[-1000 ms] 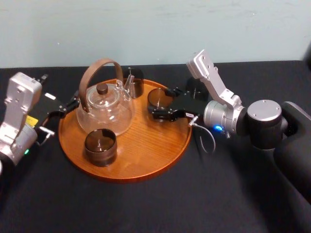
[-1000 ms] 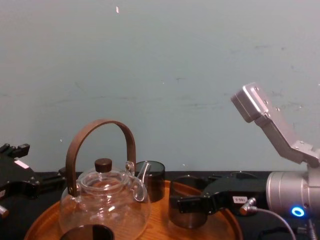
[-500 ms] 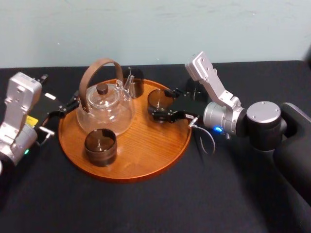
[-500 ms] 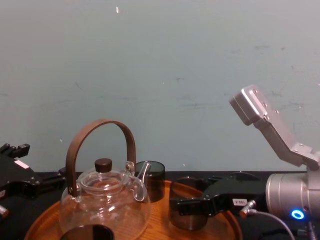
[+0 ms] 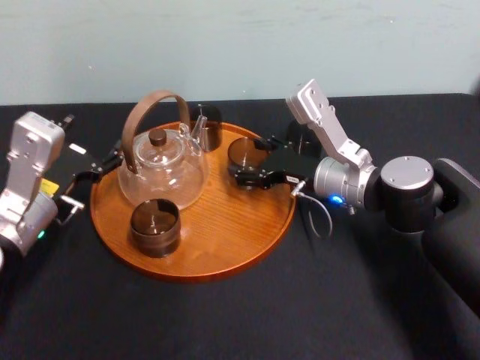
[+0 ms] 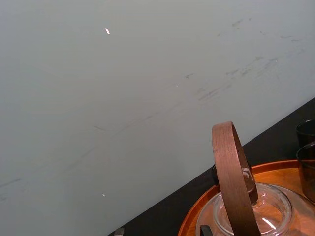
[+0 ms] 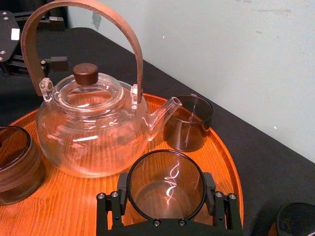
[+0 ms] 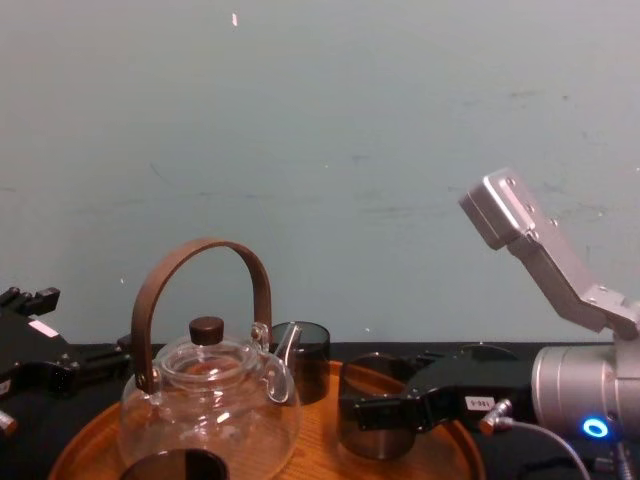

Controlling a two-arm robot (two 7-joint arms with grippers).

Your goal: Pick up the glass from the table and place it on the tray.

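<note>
A dark smoked glass (image 5: 244, 152) is at the back right of the round wooden tray (image 5: 217, 225), which lies on the black table (image 5: 225, 315). My right gripper (image 5: 248, 160) is shut on the glass, one finger on each side. In the right wrist view the glass (image 7: 166, 182) sits between the black fingers (image 7: 119, 196) above the tray's wood (image 7: 69, 201). Whether its base touches the tray I cannot tell. The chest view shows the held glass (image 8: 372, 432) from the side. My left gripper (image 5: 96, 166) rests open beside the tray's left rim.
A glass teapot (image 5: 161, 161) with a brown arched handle stands at the tray's back left. Two more dark glasses are on the tray, one in front (image 5: 155, 227) and one at the back (image 5: 210, 129). Another dark glass (image 5: 304, 139) stands on the table behind my right arm.
The right arm has not moved, with the glass still in its grip. The left arm and the other things on the tray have stayed put.
</note>
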